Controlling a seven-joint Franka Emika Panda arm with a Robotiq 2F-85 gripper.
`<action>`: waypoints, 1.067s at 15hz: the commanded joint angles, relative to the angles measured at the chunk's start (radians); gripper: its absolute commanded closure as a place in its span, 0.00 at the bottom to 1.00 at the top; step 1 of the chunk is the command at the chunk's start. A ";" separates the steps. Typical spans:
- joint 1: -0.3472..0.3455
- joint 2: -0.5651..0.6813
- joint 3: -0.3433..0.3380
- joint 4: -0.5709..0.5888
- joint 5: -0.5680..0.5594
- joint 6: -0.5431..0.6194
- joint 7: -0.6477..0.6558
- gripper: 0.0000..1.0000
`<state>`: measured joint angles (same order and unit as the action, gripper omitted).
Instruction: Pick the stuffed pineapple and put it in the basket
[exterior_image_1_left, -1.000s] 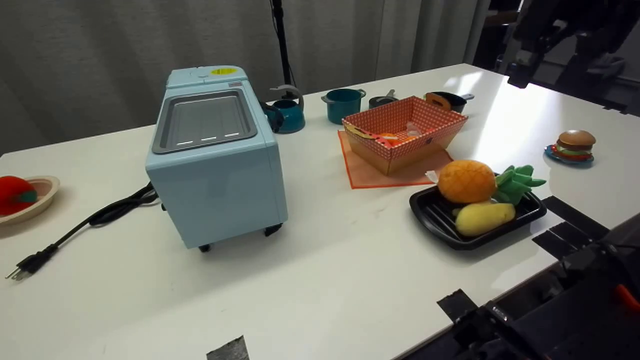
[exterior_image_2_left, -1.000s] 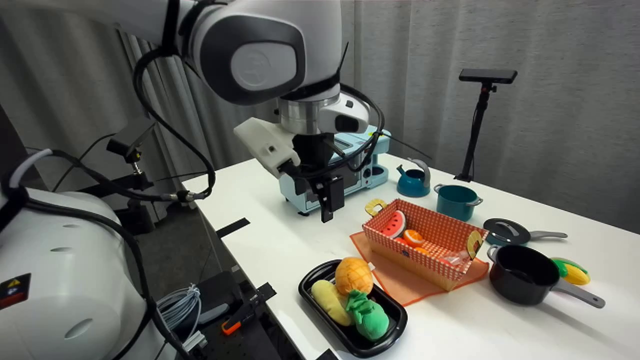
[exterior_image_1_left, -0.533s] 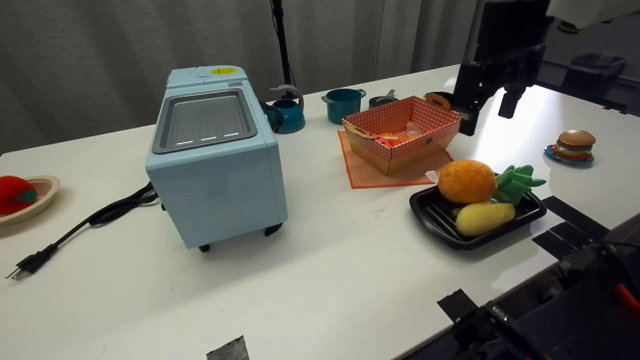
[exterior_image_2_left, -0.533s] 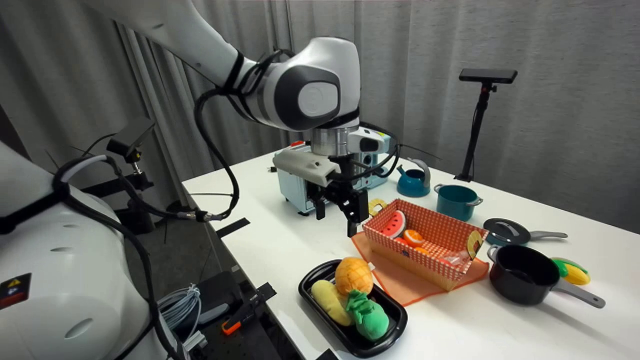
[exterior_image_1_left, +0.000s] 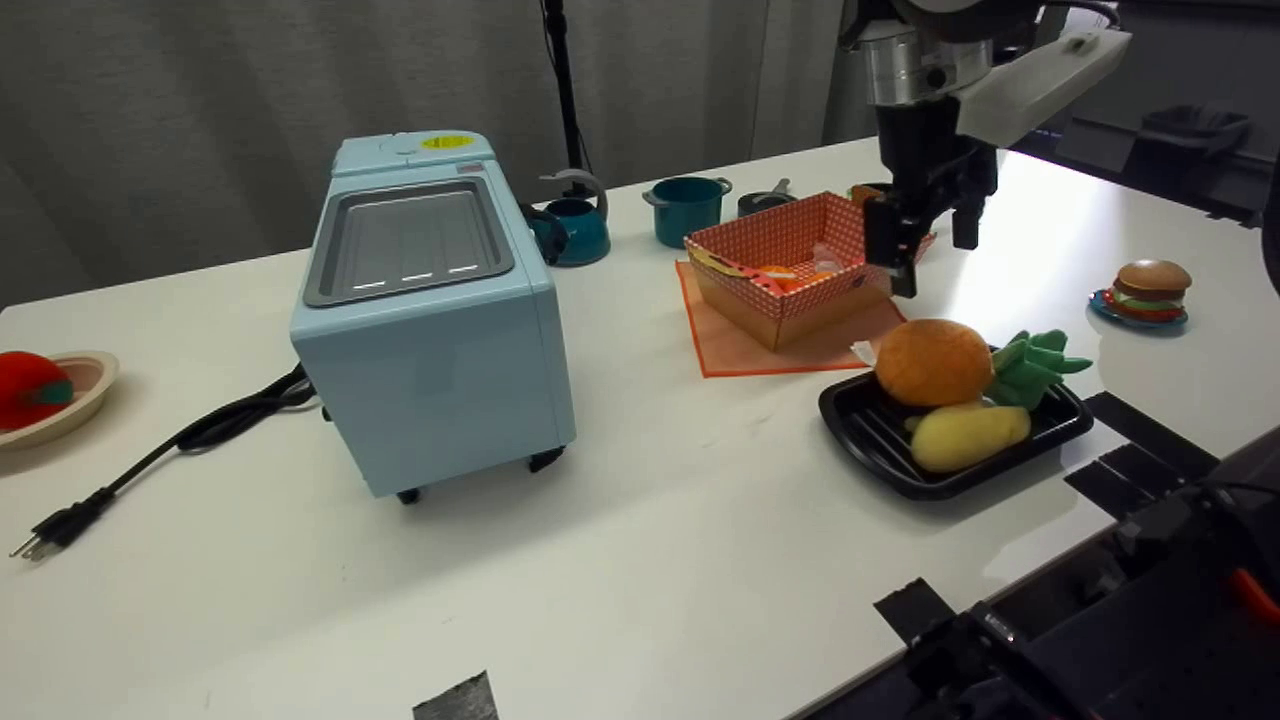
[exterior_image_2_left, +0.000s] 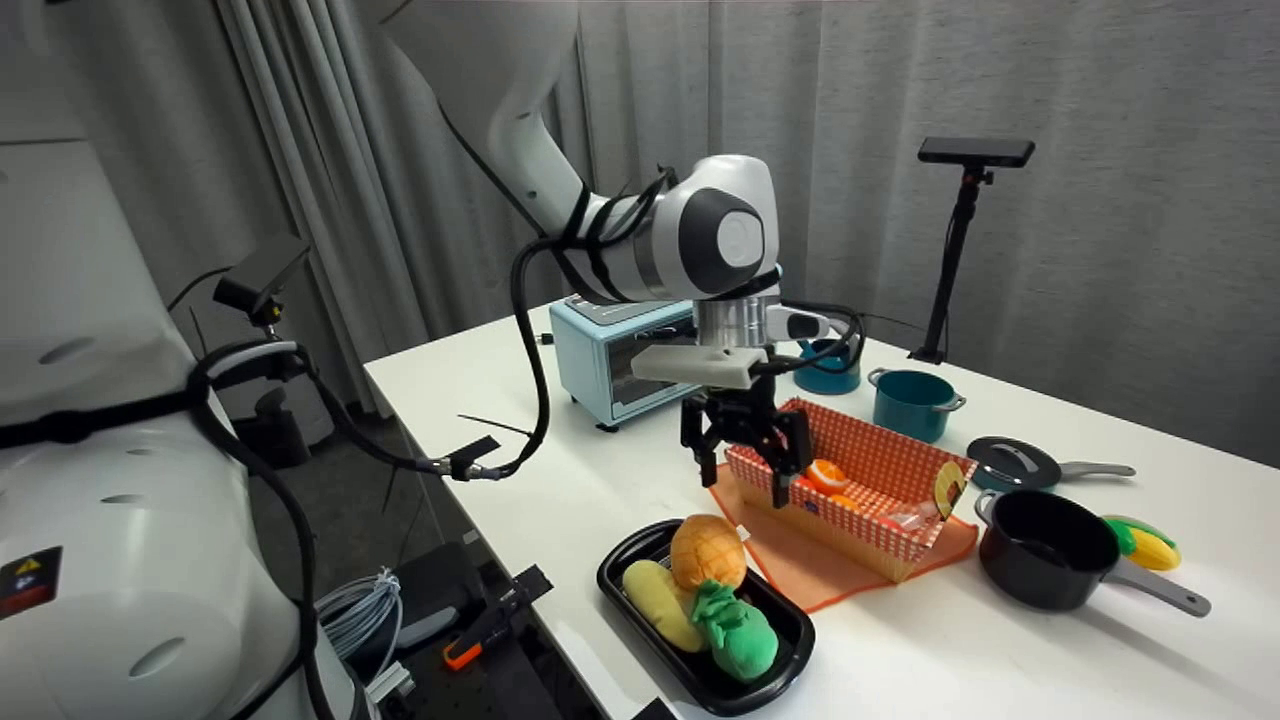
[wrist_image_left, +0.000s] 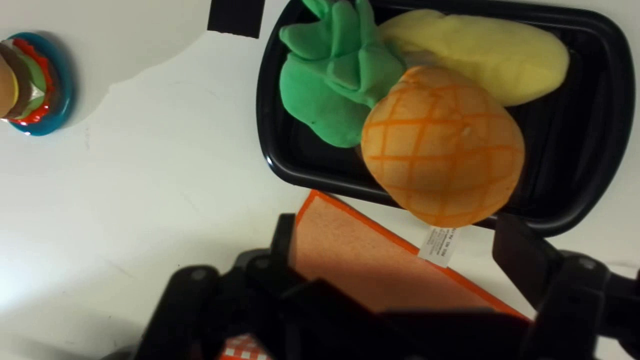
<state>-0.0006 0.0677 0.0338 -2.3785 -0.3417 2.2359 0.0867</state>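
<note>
End effector (exterior_image_2_left: 744, 489) gapes near stuffed pineapple (wrist_image_left: 442, 150); tag (wrist_image_left: 440, 245) reads "REG. NO."

Grey curtains (exterior_image_2_left: 1120, 250) hang over a seemingly dark floor (exterior_image_2_left: 345, 500).

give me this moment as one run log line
claw: open, holding nothing | stuffed pineapple: in black tray | basket: on orange cloth, holds toy fruit | pick: not yet made

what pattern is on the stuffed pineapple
The stuffed pineapple has criss-crossing darker orange lines, clearest in the wrist view.
</note>
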 joint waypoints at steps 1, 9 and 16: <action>-0.009 0.106 -0.042 0.083 -0.037 -0.031 -0.025 0.00; -0.033 0.172 -0.047 0.066 0.231 -0.002 -0.169 0.00; -0.044 0.156 -0.034 0.038 0.437 -0.011 -0.240 0.00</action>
<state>-0.0131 0.2348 -0.0143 -2.3242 0.0145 2.2372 -0.1012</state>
